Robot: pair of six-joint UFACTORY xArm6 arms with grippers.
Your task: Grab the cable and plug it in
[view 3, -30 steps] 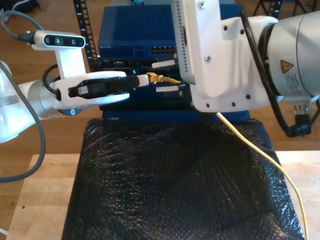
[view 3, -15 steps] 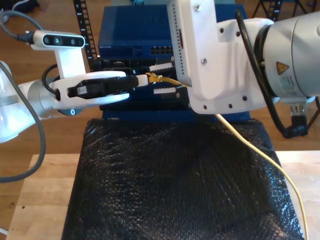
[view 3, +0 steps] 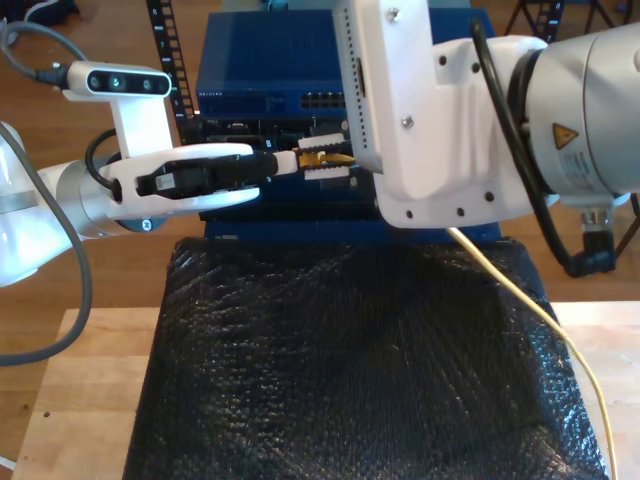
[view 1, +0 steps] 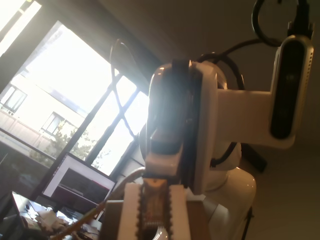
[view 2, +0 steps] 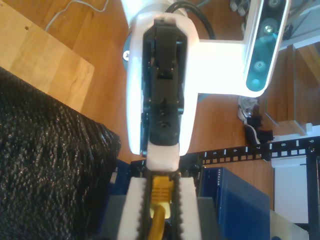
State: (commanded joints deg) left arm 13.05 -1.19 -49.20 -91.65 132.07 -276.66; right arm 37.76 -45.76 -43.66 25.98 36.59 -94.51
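Observation:
The yellow cable (view 3: pixel 530 320) trails over the black mat and up behind the big arm on the exterior view's right. Its plug end (view 2: pixel 161 187) hangs in front of the blue switch, between the two grippers. My second gripper (view 3: pixel 322 159), on that arm, is shut on the yellow boot; its serrated white fingers (view 2: pixel 135 210) press both sides. My first gripper (view 3: pixel 288 160), reaching in from the exterior view's left, is shut on the plug tip (view 1: pixel 152 200), which is backlit and dark between its fingers. The two grippers meet nose to nose.
A blue network switch (view 3: pixel 270 70) with a row of ports (view 3: pixel 325 100) stands behind the grippers, beside a black rack rail (view 3: pixel 165 40). A black bubble-wrap mat (view 3: pixel 340 370) covers the wooden table (view 3: pixel 80 400). The second arm's bulky white body blocks the exterior view's upper right.
My second gripper's fingers, spread wide around the cable a second ago, have closed onto it, and that arm has shifted slightly toward the exterior view's left. The first arm has stayed still.

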